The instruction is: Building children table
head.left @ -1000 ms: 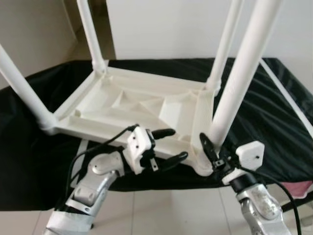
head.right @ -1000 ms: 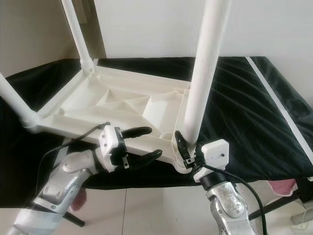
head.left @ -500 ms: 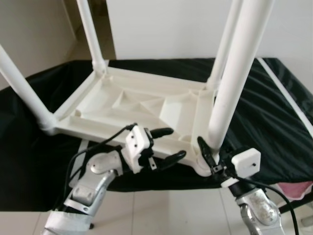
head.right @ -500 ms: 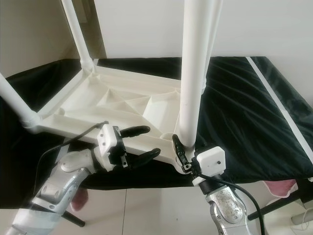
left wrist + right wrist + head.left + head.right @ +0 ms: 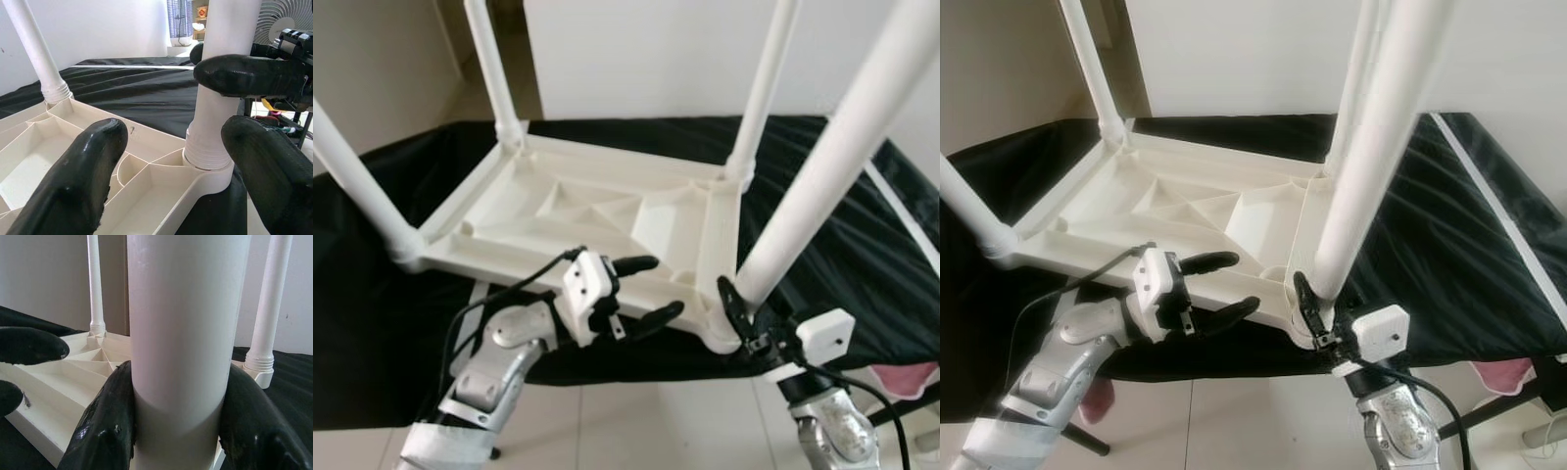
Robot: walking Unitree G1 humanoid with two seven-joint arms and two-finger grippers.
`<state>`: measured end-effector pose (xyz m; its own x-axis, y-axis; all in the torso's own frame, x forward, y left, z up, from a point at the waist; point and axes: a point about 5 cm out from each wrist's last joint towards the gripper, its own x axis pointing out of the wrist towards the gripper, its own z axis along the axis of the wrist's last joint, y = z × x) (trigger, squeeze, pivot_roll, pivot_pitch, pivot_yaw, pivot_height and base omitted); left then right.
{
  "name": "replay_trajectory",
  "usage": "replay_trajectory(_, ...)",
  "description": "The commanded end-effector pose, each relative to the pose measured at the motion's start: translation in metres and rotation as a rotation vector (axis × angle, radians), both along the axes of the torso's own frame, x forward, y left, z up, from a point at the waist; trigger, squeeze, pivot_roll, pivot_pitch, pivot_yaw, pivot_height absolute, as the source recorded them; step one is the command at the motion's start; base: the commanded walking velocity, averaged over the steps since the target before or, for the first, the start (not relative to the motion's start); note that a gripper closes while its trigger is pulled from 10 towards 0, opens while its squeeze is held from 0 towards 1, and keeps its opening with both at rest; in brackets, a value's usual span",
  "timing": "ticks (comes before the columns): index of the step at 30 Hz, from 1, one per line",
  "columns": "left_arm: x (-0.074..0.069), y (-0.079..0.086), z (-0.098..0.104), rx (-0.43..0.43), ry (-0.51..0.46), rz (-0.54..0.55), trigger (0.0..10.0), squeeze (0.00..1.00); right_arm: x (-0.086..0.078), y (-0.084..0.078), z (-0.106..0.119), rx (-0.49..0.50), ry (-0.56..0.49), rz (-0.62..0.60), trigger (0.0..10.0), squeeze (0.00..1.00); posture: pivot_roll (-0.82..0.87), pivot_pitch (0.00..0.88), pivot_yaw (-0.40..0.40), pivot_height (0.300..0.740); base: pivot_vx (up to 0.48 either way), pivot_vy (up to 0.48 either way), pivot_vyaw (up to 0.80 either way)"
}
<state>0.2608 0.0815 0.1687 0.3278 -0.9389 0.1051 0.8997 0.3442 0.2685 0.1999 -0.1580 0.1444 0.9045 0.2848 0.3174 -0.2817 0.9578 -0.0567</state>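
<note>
A white plastic children's table (image 5: 587, 211) lies upside down on a black-covered surface. Three legs stand in its corners: far left (image 5: 489, 69), far right (image 5: 764, 88) and near left (image 5: 357, 186). The near-right leg (image 5: 832, 166) leans up to the right, its threaded end (image 5: 208, 152) in the corner socket. My right gripper (image 5: 1317, 313) is shut on this leg just above the socket, one finger on each side (image 5: 102, 431). My left gripper (image 5: 651, 290) is open at the table's near rim, left of that corner, with nothing between its fingers (image 5: 78, 186).
The black cloth (image 5: 372, 323) hangs over the front edge, above a tiled floor (image 5: 636, 421). A white strip (image 5: 901, 211) runs along the cloth at the right. Something pink (image 5: 901, 377) lies low at the right. A white wall stands behind.
The near-right leg has swung from nearly upright to leaning right, with my right gripper still shut at its base. My left gripper has hardly moved.
</note>
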Motion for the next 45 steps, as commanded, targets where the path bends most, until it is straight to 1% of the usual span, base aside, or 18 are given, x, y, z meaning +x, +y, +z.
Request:
replay_trajectory(1,-0.001,0.001,0.001,0.012,-0.007,0.001,10.0,0.0,-0.002,-0.011,-0.033,0.013,0.202,-0.057,10.0,0.0,-0.02,0.081,0.038,0.74,0.0,0.0,0.0)
replay_trajectory(2,-0.001,0.001,0.001,0.011,-0.006,0.001,10.0,0.0,-0.001,-0.013,-0.034,0.036,0.213,-0.069,10.0,0.0,-0.02,0.08,0.04,0.74,0.0,0.0,0.0)
replay_trajectory(5,-0.002,0.001,0.001,0.013,-0.006,0.0,10.0,0.0,0.001,-0.014,-0.034,0.041,0.232,-0.077,10.0,0.0,-0.02,0.08,0.04,0.74,0.0,0.0,0.0)
replay_trajectory(8,-0.002,0.001,0.001,0.013,-0.006,-0.001,10.0,0.0,0.004,-0.015,-0.033,0.022,0.231,-0.081,10.0,0.0,-0.03,0.081,0.039,0.74,0.0,0.0,0.0)
replay_trajectory(10,-0.002,0.0,0.001,0.012,-0.004,0.0,10.0,0.0,0.006,-0.014,-0.033,-0.005,0.238,-0.053,10.0,0.0,-0.03,0.083,0.037,0.74,0.0,0.0,0.0)
replay_trajectory(12,-0.002,0.0,0.001,0.012,-0.004,0.0,10.0,0.0,0.006,-0.014,-0.033,-0.005,0.238,-0.053,10.0,0.0,-0.03,0.083,0.037,0.74,0.0,0.0,0.0)
replay_trajectory(13,-0.003,0.0,0.002,0.012,-0.005,0.001,10.0,0.0,0.007,-0.013,-0.034,-0.035,0.255,-0.036,10.0,0.0,-0.03,0.084,0.035,0.74,0.0,0.0,0.0)
replay_trajectory(16,-0.003,0.001,0.002,0.012,-0.004,0.002,10.0,0.0,0.009,-0.013,-0.034,-0.052,0.268,-0.025,10.0,0.0,-0.02,0.085,0.034,0.74,0.0,0.0,0.0)
replay_trajectory(18,-0.003,0.001,0.001,0.013,-0.005,0.005,10.0,0.0,0.011,-0.012,-0.036,-0.102,0.304,0.0,10.0,0.0,-0.02,0.085,0.033,0.74,0.0,0.0,0.0)
replay_trajectory(20,-0.003,0.001,0.002,0.013,-0.005,0.007,10.0,0.0,0.013,-0.011,-0.036,-0.144,0.308,0.023,10.0,0.0,-0.02,0.085,0.03,0.74,0.0,0.0,0.0)
replay_trajectory(21,-0.003,0.002,0.002,0.012,-0.006,0.01,10.0,0.0,0.014,-0.011,-0.034,-0.168,0.293,0.035,10.0,0.0,-0.02,0.084,0.028,0.74,0.0,0.0,0.0)
replay_trajectory(24,-0.003,0.002,0.002,0.012,-0.006,0.01,10.0,0.0,0.014,-0.011,-0.034,-0.172,0.29,0.036,10.0,0.0,-0.02,0.084,0.028,0.74,0.0,0.0,0.0)
replay_trajectory(27,-0.004,0.002,0.002,0.01,-0.005,0.017,10.0,0.0,0.015,-0.012,-0.037,-0.184,0.318,0.037,10.0,0.0,-0.02,0.087,0.024,0.74,0.0,0.0,0.0)
replay_trajectory(32,-0.005,0.002,0.002,0.01,-0.003,0.017,10.0,0.0,0.017,-0.014,-0.036,-0.175,0.325,0.03,10.0,0.0,-0.02,0.086,0.023,0.74,0.0,0.0,0.0)
replay_trajectory(36,-0.003,0.002,0.003,0.01,-0.006,0.019,10.0,0.0,0.016,-0.017,-0.04,-0.144,0.347,0.023,10.0,0.0,-0.02,0.086,0.022,0.74,0.0,0.0,0.0)
replay_trajectory(39,-0.003,0.002,0.003,0.013,-0.011,0.02,10.0,0.0,0.015,-0.017,-0.044,-0.081,0.374,0.012,10.0,0.0,-0.02,0.082,0.023,0.74,0.0,0.0,0.0)
replay_trajectory(43,-0.003,0.003,0.003,0.015,-0.01,0.017,10.0,0.0,0.018,-0.021,-0.045,-0.061,0.418,-0.031,10.0,0.0,-0.02,0.075,0.029,0.74,0.0,0.0,0.0)
replay_trajectory(45,-0.003,0.003,0.003,0.015,-0.01,0.017,10.0,0.0,0.018,-0.021,-0.045,-0.061,0.418,-0.031,10.0,0.0,-0.02,0.075,0.029,0.74,0.0,0.0,0.0)
